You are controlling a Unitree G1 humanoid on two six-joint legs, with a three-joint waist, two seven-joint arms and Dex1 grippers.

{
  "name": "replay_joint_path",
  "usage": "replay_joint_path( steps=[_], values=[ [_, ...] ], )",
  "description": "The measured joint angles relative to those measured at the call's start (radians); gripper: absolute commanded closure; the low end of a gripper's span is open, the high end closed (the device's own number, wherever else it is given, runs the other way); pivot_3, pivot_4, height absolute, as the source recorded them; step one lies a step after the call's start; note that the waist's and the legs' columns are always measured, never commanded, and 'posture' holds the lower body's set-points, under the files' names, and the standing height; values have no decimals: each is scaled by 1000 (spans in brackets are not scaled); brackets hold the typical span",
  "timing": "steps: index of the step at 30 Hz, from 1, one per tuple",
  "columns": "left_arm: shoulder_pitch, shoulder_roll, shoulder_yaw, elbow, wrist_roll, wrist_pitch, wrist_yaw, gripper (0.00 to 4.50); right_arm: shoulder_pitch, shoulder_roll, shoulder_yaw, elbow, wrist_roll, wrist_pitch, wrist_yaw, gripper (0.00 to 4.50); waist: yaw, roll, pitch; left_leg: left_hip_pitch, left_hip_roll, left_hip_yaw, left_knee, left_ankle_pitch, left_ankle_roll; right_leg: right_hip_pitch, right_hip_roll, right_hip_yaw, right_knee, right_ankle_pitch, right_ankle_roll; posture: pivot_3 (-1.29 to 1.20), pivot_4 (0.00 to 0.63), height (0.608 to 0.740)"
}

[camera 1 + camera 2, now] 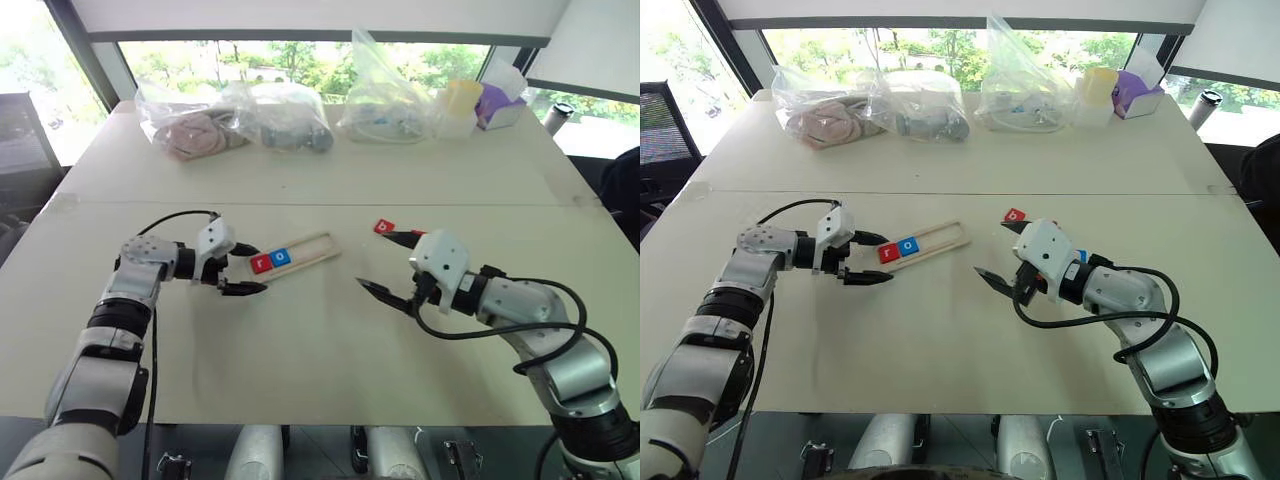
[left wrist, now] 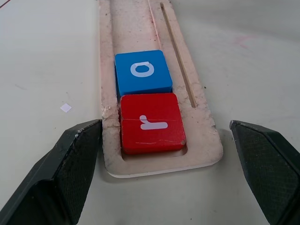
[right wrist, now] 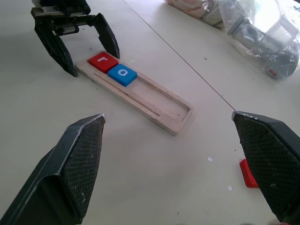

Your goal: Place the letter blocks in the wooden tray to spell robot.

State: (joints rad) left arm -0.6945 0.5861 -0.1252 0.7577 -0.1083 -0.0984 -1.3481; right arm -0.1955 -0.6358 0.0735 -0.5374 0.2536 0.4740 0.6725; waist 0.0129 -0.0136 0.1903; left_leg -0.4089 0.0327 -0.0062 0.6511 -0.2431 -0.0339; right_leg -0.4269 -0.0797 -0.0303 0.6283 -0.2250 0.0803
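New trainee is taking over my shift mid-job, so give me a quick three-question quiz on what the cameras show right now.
1. True or false: the wooden tray already holds a red r block and a blue o block.
2. Which letter block lies loose on the table by the right pincer? A) blue t B) red b block C) blue o
3. Fill in: the left pincer stands ____ at the tray's filled end.

Key: 1 true; 2 B; 3 open, one finger on either side of that end, holding nothing.

Pale rough wooden tray (image 2: 206, 140), glossy blocks (image 2: 150, 123)
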Motion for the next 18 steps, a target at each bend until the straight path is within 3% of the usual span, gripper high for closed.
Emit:
replay_joint_path(
  steps=[12, 16, 18],
  values=[
    [72, -3, -2, -57, 12, -46, 163, 0, -23, 28, 21, 3, -35, -21, -4, 53, 0, 2, -5, 7, 0, 0, 0, 0, 0, 6, 0, 0, 1, -1, 1, 0, 150, 740],
    [95, -3, 1, -64, 12, -46, 192, 0, -23, 30, 30, 3, -37, -22, -5, 53, -3, 3, -7, 19, 1, 0, -2, 0, 0, 16, -1, -1, -1, -1, 1, 0, 150, 740],
    [102, -3, 1, -70, 12, -44, 195, 518, -23, 31, 31, 4, -38, -23, -6, 0, -5, 6, -10, 19, 2, -1, -4, -1, -1, 18, 0, -2, -7, -1, 1, 0, 150, 740]
  ],
)
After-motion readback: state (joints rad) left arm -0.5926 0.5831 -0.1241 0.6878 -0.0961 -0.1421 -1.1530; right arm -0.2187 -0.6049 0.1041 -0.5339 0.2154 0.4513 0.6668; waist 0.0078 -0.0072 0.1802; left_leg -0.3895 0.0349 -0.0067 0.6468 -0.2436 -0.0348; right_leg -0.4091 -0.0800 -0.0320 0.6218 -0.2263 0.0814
